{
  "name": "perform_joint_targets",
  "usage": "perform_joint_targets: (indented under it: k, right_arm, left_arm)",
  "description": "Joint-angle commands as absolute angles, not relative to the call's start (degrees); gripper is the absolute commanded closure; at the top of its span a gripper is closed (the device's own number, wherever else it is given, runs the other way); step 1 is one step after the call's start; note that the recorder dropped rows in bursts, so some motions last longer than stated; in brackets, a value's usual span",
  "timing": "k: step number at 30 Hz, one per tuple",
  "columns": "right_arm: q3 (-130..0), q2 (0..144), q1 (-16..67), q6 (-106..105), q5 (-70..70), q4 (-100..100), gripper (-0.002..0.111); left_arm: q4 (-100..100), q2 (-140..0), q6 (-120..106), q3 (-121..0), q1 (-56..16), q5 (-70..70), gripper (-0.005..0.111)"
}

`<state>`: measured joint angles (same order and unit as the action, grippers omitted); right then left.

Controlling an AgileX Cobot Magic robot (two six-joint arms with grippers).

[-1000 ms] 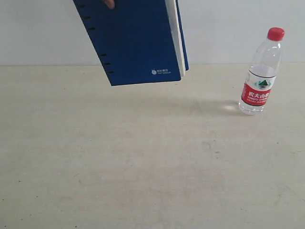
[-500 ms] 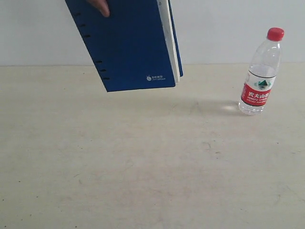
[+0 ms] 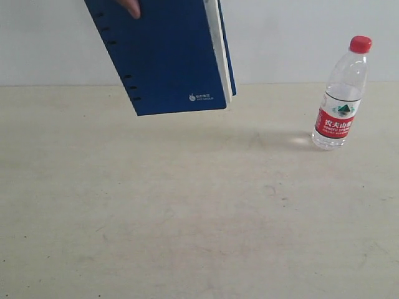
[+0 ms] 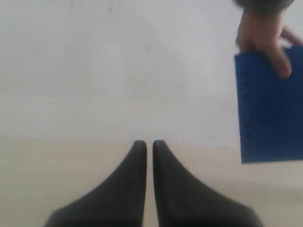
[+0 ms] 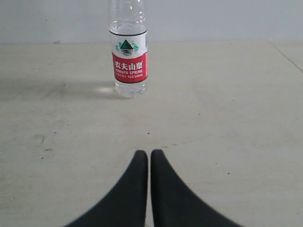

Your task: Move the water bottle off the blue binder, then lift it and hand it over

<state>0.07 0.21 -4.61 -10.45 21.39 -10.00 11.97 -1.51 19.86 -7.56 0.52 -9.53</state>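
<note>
1. My left hand (image 4: 147, 143) is closed with nothing in it. Its jaws are pressed together above the bare worktop (image 3: 187, 224), well short of anything.
2. The blue binder (image 3: 168, 56) is not lying down at all. A person's fingers (image 3: 131, 7) hold it near its top, tilted, in the air over the far left of the worktop. Its spine slots face left and its white pages show along the right edge.
3. The water bottle (image 3: 341, 93) stands upright on the worktop at the far right, red cap on, well apart from the binder.
4. My right hand (image 5: 149, 152) is closed and empty too. It points forward over bare worktop, with the bottle well beyond its tips and a little to the left.
5. My reading is that no step is properly under way. The bottle is already off the binder, and the binder is not mine to lift while a person has it.
6. Whichever hand goes next must open first. I would wait for the binder to come to rest, then work at an edge, since a flat cover gives little to pinch.
7. The worktop is pale, matte and scuffed with faint marks — a soft shadow lies beneath the binder. Behind it is a plain white wall (image 3: 293, 37).
</note>
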Motion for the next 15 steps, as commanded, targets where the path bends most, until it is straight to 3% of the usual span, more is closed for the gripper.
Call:
perform_joint_targets:
  k: [1, 5, 15]
  right_arm:
    - [0.0, 0.0, -4.8, -10.7, 20.9, -10.1, 0.109]
    - [0.0, 0.0, -4.8, -10.7, 20.9, -10.1, 0.109]
    - [0.0, 0.0, -4.8, -10.8, 20.9, -10.1, 0.109]
  left_arm:
    - [16.2, 0.0, 27.1, 0.0, 0.1, -12.2, 0.102]
    - [12.9, 0.0, 21.5, 0.0, -0.5, -21.0, 0.102]
    - [5.3, 0.0, 18.1, 0.0, -0.9, -23.4, 0.102]
